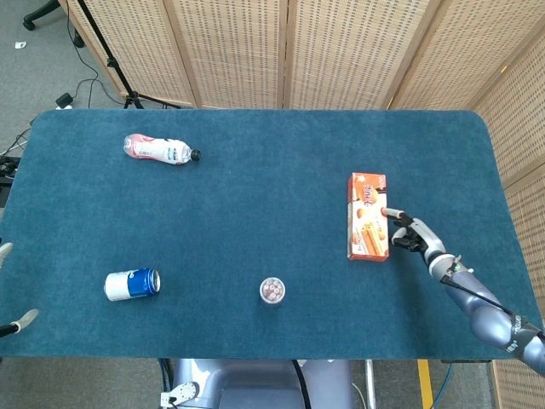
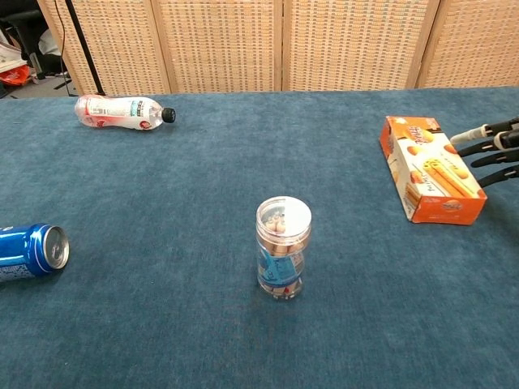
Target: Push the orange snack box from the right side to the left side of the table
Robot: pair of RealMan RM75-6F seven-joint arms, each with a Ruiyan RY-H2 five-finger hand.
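The orange snack box [image 1: 367, 216] lies flat on the blue table, right of centre; in the chest view the orange snack box [image 2: 428, 167] sits at the right. My right hand [image 1: 410, 233] is just right of it, fingers stretched out and touching its right long side. The right hand [image 2: 495, 144] shows only as fingertips at the frame's right edge in the chest view. It holds nothing. My left hand [image 1: 10, 290] barely shows at the left edge of the head view, off the table, fingers apart.
A clear jar with a white lid [image 1: 272, 290] stands near the table's front middle. A blue can [image 1: 132, 284] lies on its side at the front left. A plastic bottle [image 1: 160, 150] lies at the back left. Wicker screens stand behind the table.
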